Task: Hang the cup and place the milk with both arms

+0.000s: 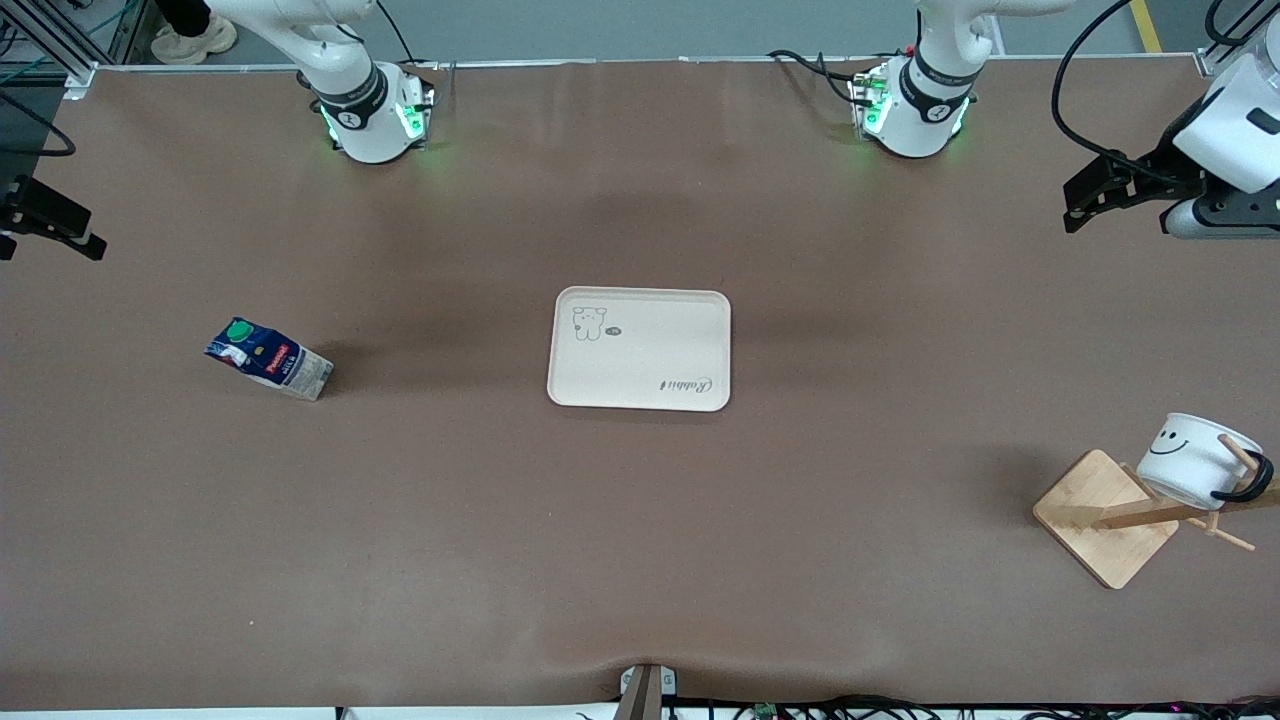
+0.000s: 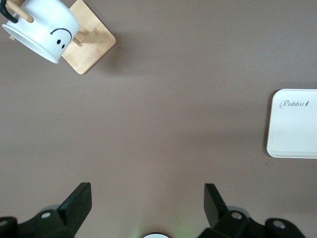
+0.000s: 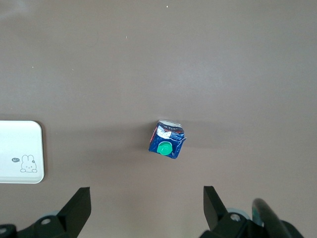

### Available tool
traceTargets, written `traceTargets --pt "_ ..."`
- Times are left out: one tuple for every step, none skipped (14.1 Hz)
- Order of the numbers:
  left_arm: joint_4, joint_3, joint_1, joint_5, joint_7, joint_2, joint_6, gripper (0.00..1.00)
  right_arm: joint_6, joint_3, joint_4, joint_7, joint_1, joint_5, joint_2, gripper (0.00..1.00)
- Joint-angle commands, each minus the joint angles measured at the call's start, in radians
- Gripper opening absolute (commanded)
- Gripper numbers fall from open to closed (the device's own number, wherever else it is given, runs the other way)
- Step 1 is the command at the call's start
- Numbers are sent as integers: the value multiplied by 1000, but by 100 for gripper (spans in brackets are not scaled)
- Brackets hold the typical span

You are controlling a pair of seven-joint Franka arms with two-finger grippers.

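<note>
The cup [image 1: 1190,458], a white mug with a black smiley, hangs by its black handle on a peg of a wooden rack [image 1: 1105,515] at the left arm's end of the table; it also shows in the left wrist view [image 2: 42,25]. The milk [image 1: 268,358], a dark-blue carton with a green cap, stands on the table toward the right arm's end; it also shows in the right wrist view [image 3: 167,140]. My left gripper [image 1: 1085,200] [image 2: 147,198] is open and empty, high over the table. My right gripper [image 1: 60,225] [image 3: 147,201] is open and empty, high above the milk.
A cream tray [image 1: 640,395] with a rabbit drawing lies in the middle of the table, between the milk and the rack; its edge shows in both wrist views [image 2: 277,124] [image 3: 29,148]. The brown table top [image 1: 640,560] surrounds it.
</note>
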Motion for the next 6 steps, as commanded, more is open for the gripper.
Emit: traceTargets --pt "19 2 0 -3 -1 -3 -20 100 -17 7 28 -6 -13 -6 13 100" --pt "19 2 -2 -3 -6 -3 -20 100 -17 7 27 -6 -14 -6 13 100" --pt "19 2 -6 -3 -9 -3 -20 100 -17 7 27 -6 -16 -6 13 100" --pt "20 2 -8 -3 -9 -3 -20 100 -17 7 27 -6 -16 -6 13 100" --pt "26 2 -3 -3 3 -3 -20 100 -17 7 28 -6 -16 -6 14 100" --pt "36 2 -2 -3 5 -2 -20 100 -17 7 28 -6 -16 -5 14 100"
